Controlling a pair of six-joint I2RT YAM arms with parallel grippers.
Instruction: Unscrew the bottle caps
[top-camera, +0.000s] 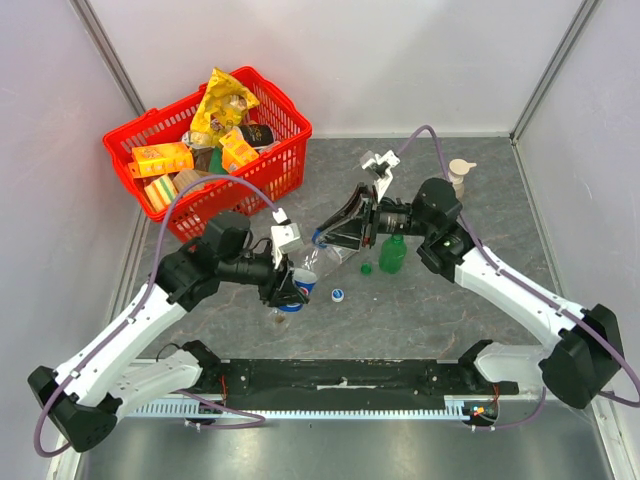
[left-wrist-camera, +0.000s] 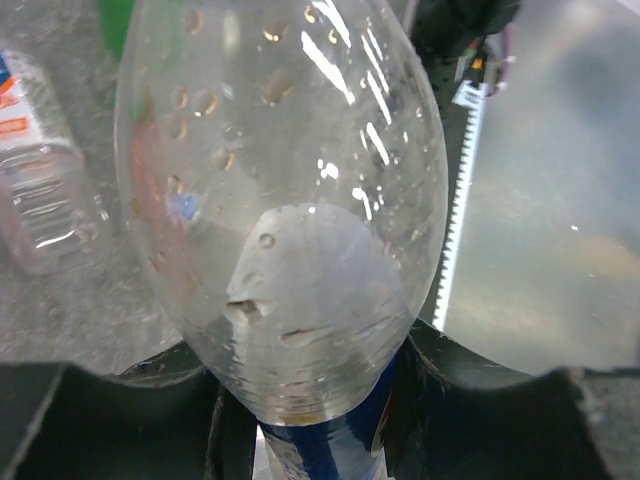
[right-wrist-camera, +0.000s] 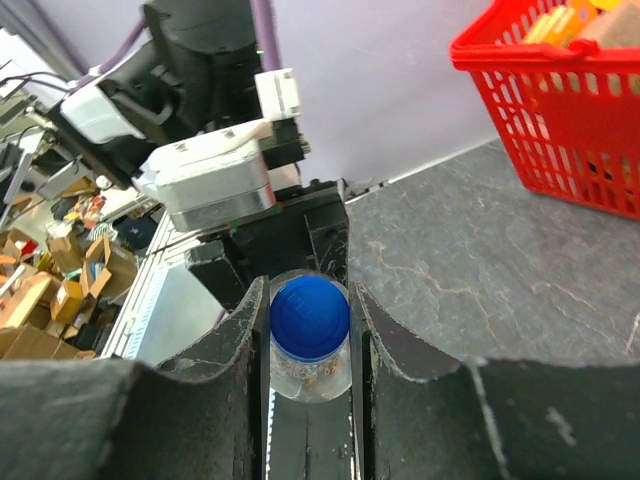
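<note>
Basket (top-camera: 280, 150): red plastic lattice, far left on the desk (top-camera: 450, 300), full of packets.
Left arm: stretched from the near-left corner toward the centre.
Left claw (top-camera: 292, 287): pinching the cola bottle (top-camera: 305, 272) at its blue label.
Cola bottle: clear, rounded, dimpled plastic, tilted between both claws.
Blue cap (right-wrist-camera: 310, 318): smooth, round, on the bottle's neck.
Right claw (top-camera: 330, 238): pinching the blue cap.
Green cap (top-camera: 366, 268): loose on the mottled grey desk, beside the green bottle (top-camera: 392, 255).
Right arm: elbow bent, reaching left.
</note>
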